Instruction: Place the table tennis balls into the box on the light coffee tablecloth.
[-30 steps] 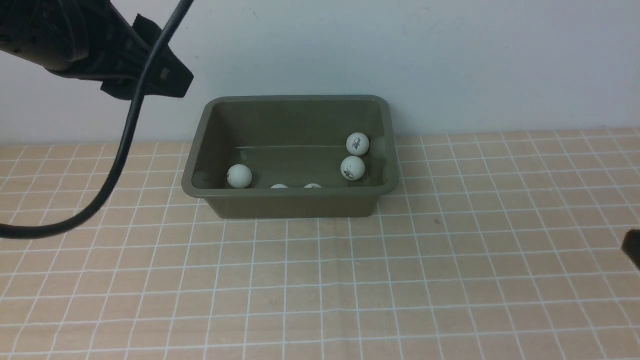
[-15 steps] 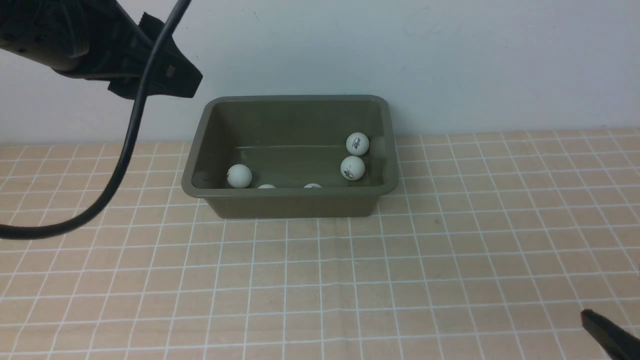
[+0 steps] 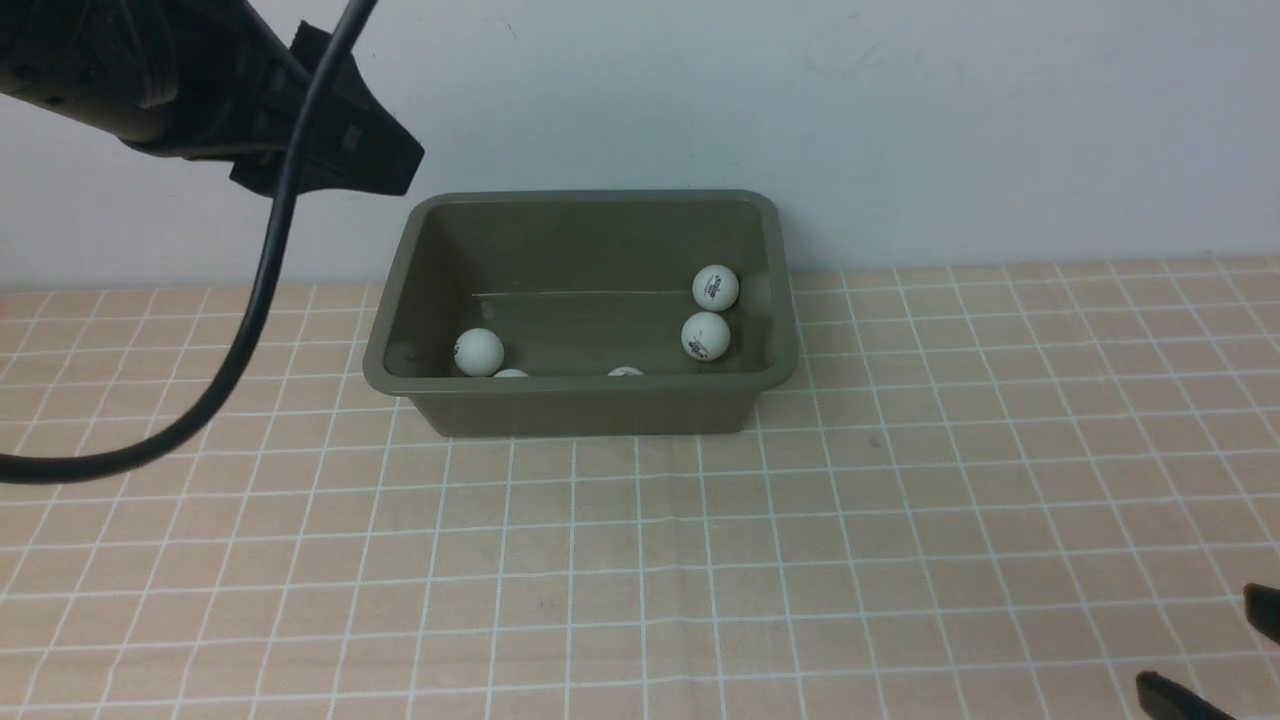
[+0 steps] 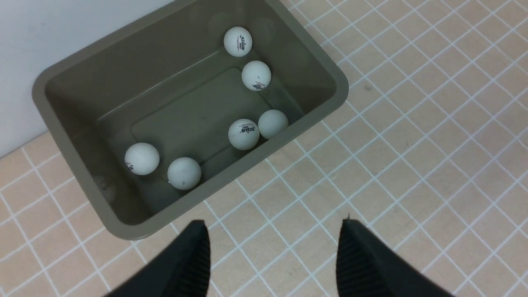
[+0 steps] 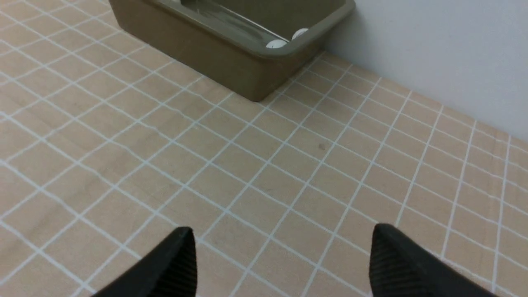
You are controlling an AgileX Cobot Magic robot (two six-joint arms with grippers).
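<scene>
Six table tennis balls [image 4: 243,134] lie inside the box [image 3: 590,385], upper centre of the front view, on the light coffee tablecloth [image 3: 640,560]. Left gripper [image 4: 272,231] at upper left: jaws spread, gripping nothing. Right gripper [image 5: 284,243] at lower right corner: jaws spread wide, gripping nothing.

Six table tennis balls [image 4: 243,134] lie in the box [image 3: 580,410] (on the tablecloth [image 3: 640,560]), just before the wall [image 3: 900,120]

Six balls [image 4: 243,134], one box [image 4: 123,82]
</scene>
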